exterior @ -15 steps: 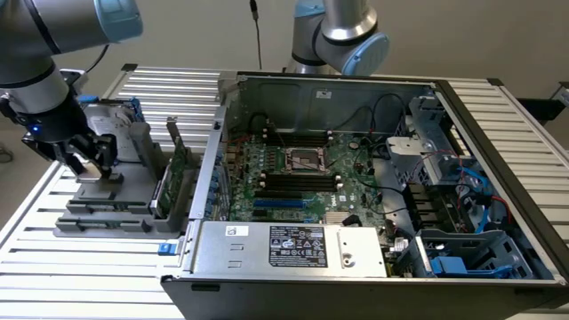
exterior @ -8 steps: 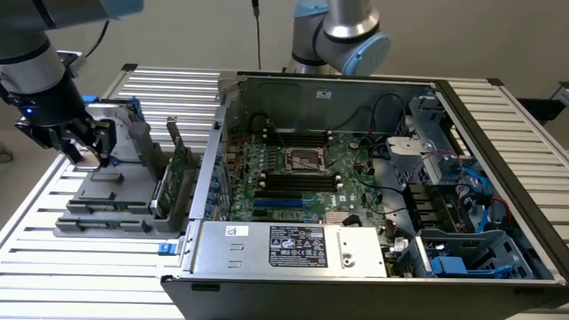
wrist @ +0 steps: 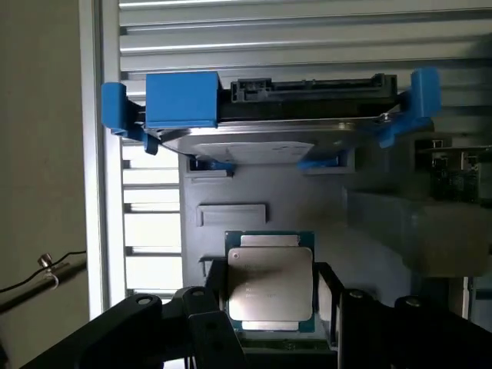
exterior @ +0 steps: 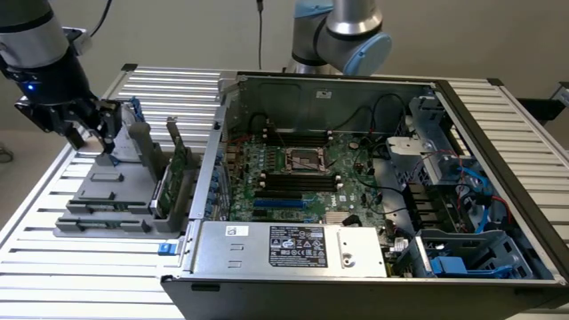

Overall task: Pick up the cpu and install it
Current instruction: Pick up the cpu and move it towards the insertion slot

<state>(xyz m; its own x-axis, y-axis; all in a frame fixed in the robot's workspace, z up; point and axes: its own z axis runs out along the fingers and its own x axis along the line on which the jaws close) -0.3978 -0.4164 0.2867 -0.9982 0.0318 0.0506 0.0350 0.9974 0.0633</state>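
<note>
Gripper (wrist: 270, 307) fingers are set closely either side of the flat, square, silvery-topped, green-edged cpu (wrist: 269, 277); clamping cannot be told. Gripped unevenly, the chip could be tilted or dropped.

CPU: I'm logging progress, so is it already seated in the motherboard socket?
No, the cpu is between the gripper fingers above the grey holder near the blue-bracketed hard drive, not in a socket.
</note>
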